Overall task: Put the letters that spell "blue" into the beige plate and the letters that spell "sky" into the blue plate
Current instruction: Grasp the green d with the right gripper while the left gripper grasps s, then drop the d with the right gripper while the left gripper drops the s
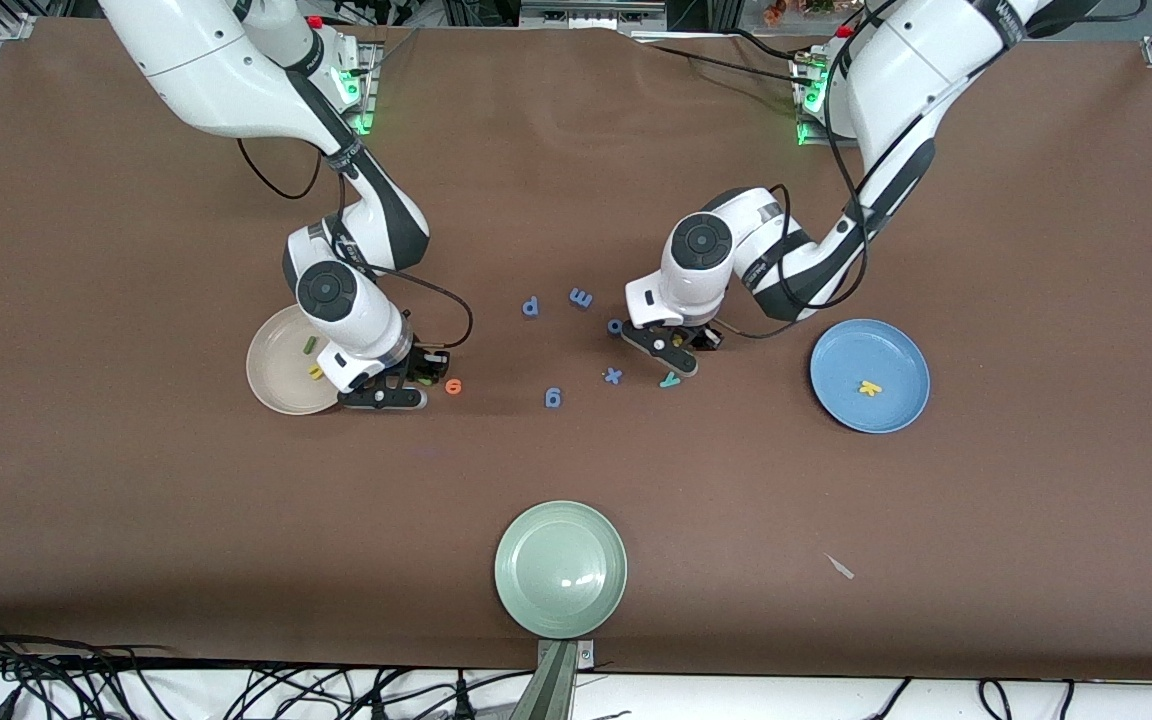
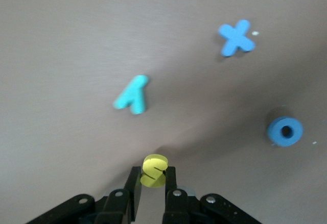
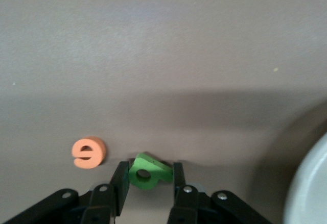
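Even overhead light, crisp from the front, soft at the wrists.

You get a bright, evenly lit brown tabletop in the front view, with short soft shadows under each arm and a white glare patch on the pale green plate. In the left wrist view, the teal y and blue x ahead of the left end effector look smeared, and a diagonal shadow band crosses the surface. In the right wrist view, a broad shadow lies just ahead of the right end effector, and the orange e beside it is slightly soft.
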Robot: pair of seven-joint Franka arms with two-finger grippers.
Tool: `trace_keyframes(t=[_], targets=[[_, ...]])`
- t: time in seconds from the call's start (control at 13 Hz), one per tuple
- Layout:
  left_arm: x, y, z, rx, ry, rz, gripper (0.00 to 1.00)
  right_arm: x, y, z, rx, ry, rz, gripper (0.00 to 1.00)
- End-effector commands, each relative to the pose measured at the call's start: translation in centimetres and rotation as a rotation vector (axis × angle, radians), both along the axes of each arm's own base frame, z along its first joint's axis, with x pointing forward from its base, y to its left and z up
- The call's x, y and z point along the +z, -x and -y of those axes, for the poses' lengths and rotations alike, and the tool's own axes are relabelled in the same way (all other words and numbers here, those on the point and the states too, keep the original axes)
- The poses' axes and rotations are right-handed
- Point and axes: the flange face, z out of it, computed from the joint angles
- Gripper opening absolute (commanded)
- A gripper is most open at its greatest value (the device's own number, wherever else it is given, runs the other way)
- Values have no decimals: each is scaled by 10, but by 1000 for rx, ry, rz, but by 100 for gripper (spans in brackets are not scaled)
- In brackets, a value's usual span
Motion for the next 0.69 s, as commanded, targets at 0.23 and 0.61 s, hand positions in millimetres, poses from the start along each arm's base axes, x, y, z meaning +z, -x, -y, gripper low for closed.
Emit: trace_keyframes(t=[0.23,0.61], targets=[[56,-55,-111,-252,-115,-17,8,74,7,81,193,92,-88,21],[43,-74,-231,-297,-119,-115,10,48,61,129,155,93,-97,42]])
